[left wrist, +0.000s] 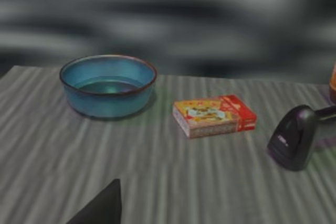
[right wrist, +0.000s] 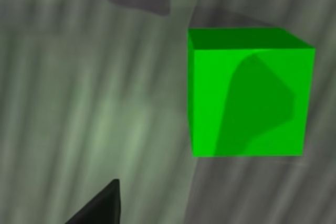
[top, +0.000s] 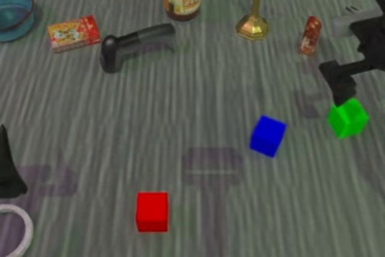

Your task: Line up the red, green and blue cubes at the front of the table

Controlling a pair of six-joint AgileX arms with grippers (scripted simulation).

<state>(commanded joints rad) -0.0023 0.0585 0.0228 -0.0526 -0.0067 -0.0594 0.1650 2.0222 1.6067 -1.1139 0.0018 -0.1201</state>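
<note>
Scanning from the left of the tabletop (top: 180,88), I see the left end effector (top: 9,167) parked at the edge, and I cannot tell how its fingers stand, with a blue bowl (top: 13,11), a printed box (top: 73,32) and a black scanner (top: 129,45) ranged along the back. The red cube (top: 151,211) sits near the front towards the middle, and the blue cube (top: 268,136) lies farther right and farther back. At the far right the right end effector (top: 344,91) hangs just above the green cube (top: 348,117); whether its fingers are spread or pressed together I cannot tell.
</note>
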